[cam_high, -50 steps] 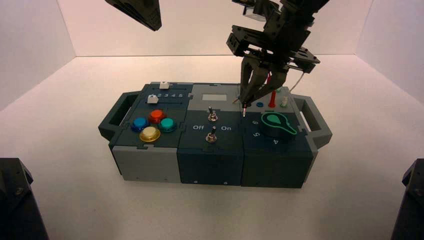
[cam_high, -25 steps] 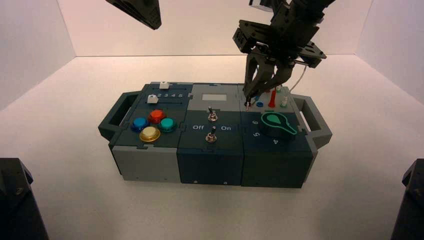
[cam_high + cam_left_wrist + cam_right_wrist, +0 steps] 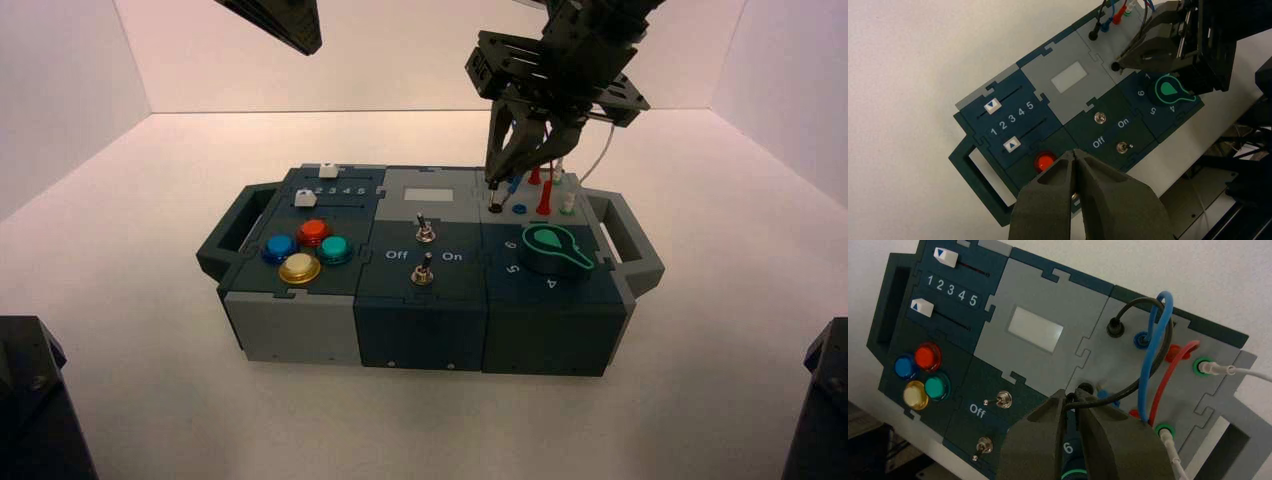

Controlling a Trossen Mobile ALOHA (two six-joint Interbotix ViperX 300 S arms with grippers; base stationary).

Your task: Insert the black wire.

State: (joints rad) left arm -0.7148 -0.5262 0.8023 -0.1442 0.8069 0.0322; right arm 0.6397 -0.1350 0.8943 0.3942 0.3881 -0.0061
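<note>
White surface (image 3: 200, 400), pale walls (image 3: 420, 60) behind. Left hand (image 3: 1074, 151) idle, beyond the box's left side in the high view, fingers pressed together. Box (image 3: 425, 320) mid-surface. Right hand (image 3: 1071, 394) over the right section's front black socket (image 3: 1086, 388), pinching one end of black wire (image 3: 1138, 385); other end plugged in the back black socket (image 3: 1115, 327).

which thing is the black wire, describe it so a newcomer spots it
On the box's right-hand gray panel, among the coloured wires, find the black wire. One end sits in the black socket nearest the pale window; the right gripper holds the other. Its neighbours are blue, red and white.
</note>
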